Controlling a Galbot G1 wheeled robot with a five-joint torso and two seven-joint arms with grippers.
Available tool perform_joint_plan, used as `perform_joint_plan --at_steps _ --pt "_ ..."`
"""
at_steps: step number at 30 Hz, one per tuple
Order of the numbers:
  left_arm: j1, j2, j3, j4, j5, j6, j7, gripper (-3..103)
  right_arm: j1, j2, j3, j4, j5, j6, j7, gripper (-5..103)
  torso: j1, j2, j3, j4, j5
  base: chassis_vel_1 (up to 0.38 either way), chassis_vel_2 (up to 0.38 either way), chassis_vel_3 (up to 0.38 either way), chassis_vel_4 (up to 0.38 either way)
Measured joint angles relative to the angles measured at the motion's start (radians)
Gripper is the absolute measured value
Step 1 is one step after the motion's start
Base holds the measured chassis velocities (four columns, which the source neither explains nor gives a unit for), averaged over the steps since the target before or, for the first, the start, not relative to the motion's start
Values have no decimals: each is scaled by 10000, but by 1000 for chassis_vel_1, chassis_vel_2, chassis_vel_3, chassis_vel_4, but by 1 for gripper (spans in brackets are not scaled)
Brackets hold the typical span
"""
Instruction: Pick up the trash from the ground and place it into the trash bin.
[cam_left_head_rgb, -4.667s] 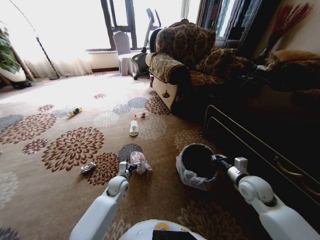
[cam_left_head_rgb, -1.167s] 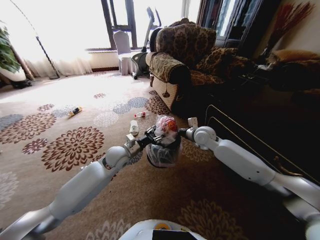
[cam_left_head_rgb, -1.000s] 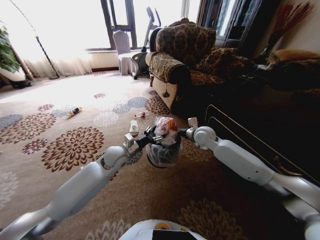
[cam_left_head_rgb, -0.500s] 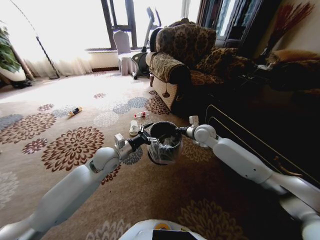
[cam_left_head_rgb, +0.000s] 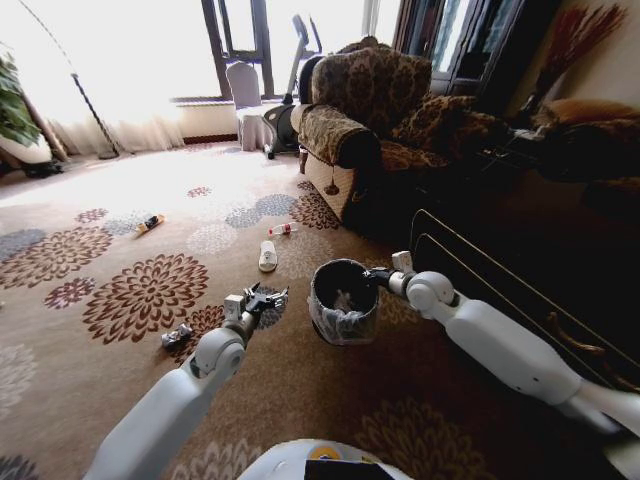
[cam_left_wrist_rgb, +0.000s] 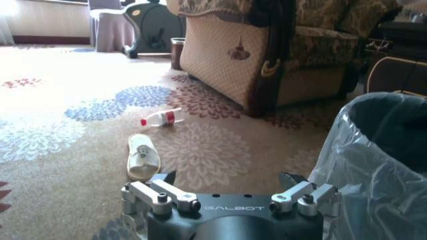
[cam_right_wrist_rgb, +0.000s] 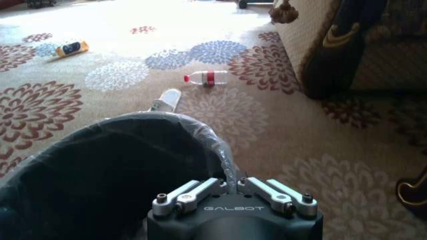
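The trash bin (cam_left_head_rgb: 338, 326), dark-rimmed with a grey-white bag liner, hangs low over the carpet. My right gripper (cam_left_head_rgb: 372, 277) is shut on its rim (cam_right_wrist_rgb: 100, 131), pinching rim and liner at the right gripper (cam_right_wrist_rgb: 233, 183). A white wad (cam_left_head_rgb: 345, 298) lies inside the bin. My left gripper (cam_left_head_rgb: 264, 296) is open with nothing in it, just left of the bin (cam_left_wrist_rgb: 380, 150); the left gripper (cam_left_wrist_rgb: 228, 179) faces a flat white piece (cam_left_wrist_rgb: 143, 156) and a small red-capped bottle (cam_left_wrist_rgb: 160, 118) on the carpet.
More trash lies on the flowered carpet: the bottle (cam_left_head_rgb: 284, 229), an orange-black tube (cam_left_head_rgb: 150, 222) and a small grey piece (cam_left_head_rgb: 177, 336). A patterned armchair (cam_left_head_rgb: 365, 110) stands behind, and a dark cabinet (cam_left_head_rgb: 530, 290) on the right.
My left gripper held a plastic wad over the bin, let it drop in, then pulled back left and down, open. The right arm brought the bin lower and to the right.
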Motion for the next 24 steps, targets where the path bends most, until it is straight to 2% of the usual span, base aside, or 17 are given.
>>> perform_joint_plan --at_steps 9,24 --pt "-157 11 60 638 6 110 -141 100 -780 -337 660 283 -33 35 -95 2 0 0 -1 0 -2 -51 53 62 -55" --pt "-130 -346 23 988 66 312 -479 100 -884 -332 718 452 -232 64 -196 2 1 0 3 -1 -5 -212 213 212 -201"
